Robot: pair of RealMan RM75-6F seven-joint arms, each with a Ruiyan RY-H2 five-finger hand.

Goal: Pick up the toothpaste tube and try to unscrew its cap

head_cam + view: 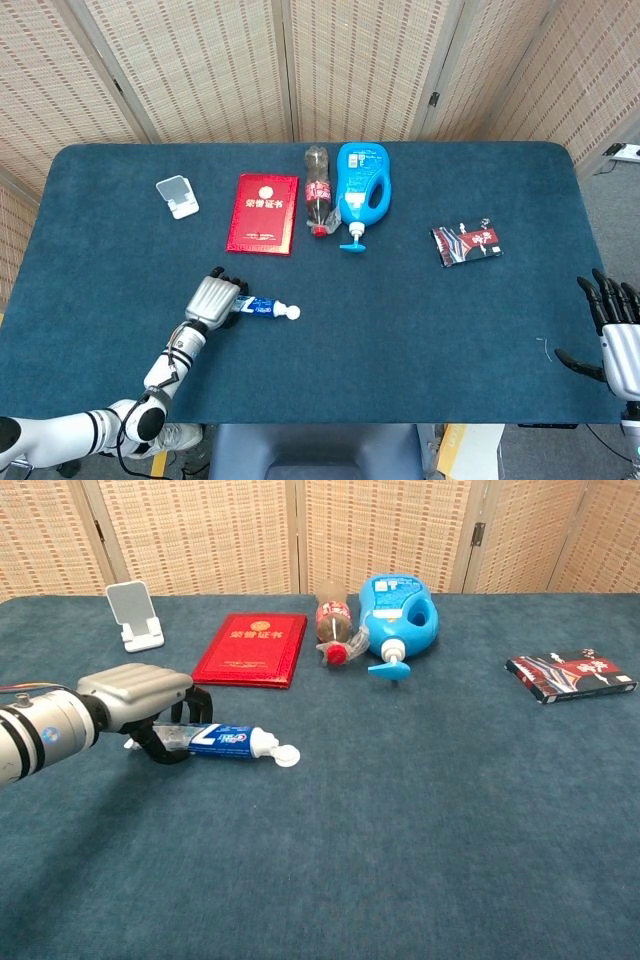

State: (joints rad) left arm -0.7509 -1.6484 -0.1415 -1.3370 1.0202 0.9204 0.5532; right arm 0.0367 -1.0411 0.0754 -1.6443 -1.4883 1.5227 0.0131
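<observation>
The blue and white toothpaste tube lies near the table's front left, its white cap pointing right. My left hand covers the tube's tail end, with dark fingers curled around it in the chest view. The tube looks slightly raised at that end; whether it is off the cloth is unclear. My right hand shows only in the head view, beyond the table's right front corner, fingers spread and holding nothing.
Along the back stand a white phone stand, a red booklet, a lying cola bottle and a blue detergent jug. A dark packet lies at the right.
</observation>
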